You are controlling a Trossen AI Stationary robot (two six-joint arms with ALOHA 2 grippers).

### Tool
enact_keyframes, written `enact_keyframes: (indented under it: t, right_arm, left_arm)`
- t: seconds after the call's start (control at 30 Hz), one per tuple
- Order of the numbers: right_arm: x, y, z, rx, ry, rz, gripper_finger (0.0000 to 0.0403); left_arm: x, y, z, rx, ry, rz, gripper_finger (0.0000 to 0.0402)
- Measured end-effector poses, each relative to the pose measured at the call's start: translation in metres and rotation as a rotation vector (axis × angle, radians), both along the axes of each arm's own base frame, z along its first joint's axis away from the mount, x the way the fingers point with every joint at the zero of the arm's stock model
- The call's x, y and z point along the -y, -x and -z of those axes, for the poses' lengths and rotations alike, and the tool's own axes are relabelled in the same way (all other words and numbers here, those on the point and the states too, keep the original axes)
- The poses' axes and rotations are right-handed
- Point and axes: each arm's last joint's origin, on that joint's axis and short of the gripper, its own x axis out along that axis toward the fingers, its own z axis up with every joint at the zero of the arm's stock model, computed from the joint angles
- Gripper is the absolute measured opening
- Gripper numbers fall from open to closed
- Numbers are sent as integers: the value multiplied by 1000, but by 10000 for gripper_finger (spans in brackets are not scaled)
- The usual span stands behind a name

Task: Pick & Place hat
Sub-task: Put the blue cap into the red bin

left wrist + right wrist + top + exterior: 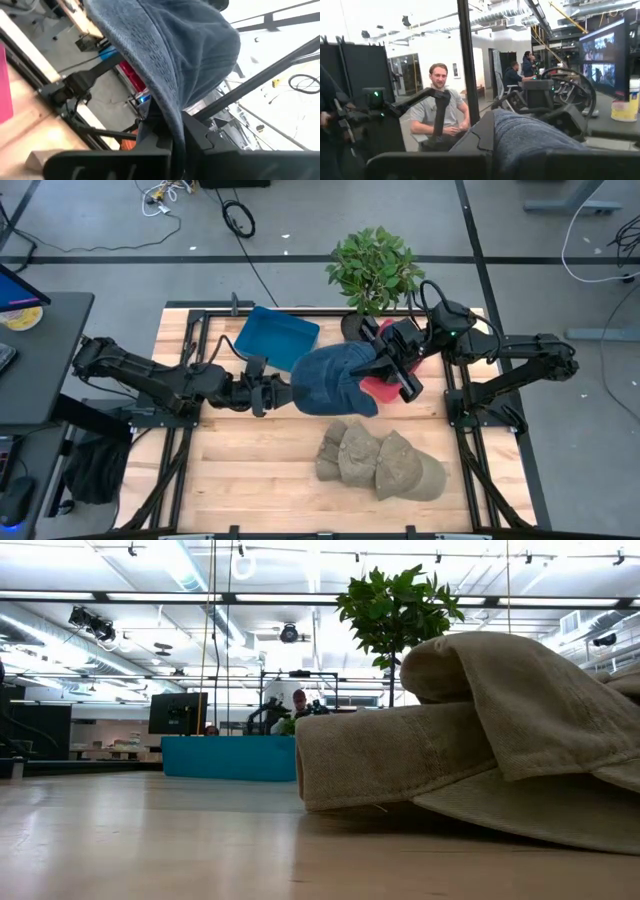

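Note:
A blue hat [335, 380] sits between my two grippers near the table's middle, over a red-pink tray [385, 391]. My left gripper [288, 393] reaches it from the table's left and is shut on its left edge. My right gripper [387, 366] comes from the right and is shut on its right side. In the left wrist view the blue hat [165, 45] fills the picture above the left gripper [177, 150]. The low view shows neither gripper nor the blue hat. Several tan hats [380, 462] lie in a pile on the table's near half. My left gripper pinches the blue hat's edge [172, 127] between its two fingers, reaching roughly level from the table's left. The cloth rises away beyond the fingers. My right gripper pinches a fold of the blue hat [520, 135] between its fingers, coming from the table's right; how many layers, I cannot tell.
A blue bin [277, 337] stands at the far left of the table and shows as a blue bin [230, 757] in the low view. A potted plant [375, 270] stands at the far edge. The tan hats [470, 730] fill the near right. People sit beyond the table.

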Motion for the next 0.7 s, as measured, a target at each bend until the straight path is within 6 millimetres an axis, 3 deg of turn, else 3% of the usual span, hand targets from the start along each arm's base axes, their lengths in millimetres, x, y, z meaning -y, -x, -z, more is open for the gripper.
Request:
enact_keyframes:
  t: [0.17,0.43,0.7]
  right_arm:
    - [0,0,-1,-62,-128,-30,50]
    - [1,5,-3,-158,-280,-143,163]
    - [4,8,-2,-253,-350,-243,244]
  left_arm:
    - [0,0,-2,14,-32,-14,12]
    - [4,2,-2,20,-135,-20,12]
    - [6,5,-14,136,-269,-65,12]
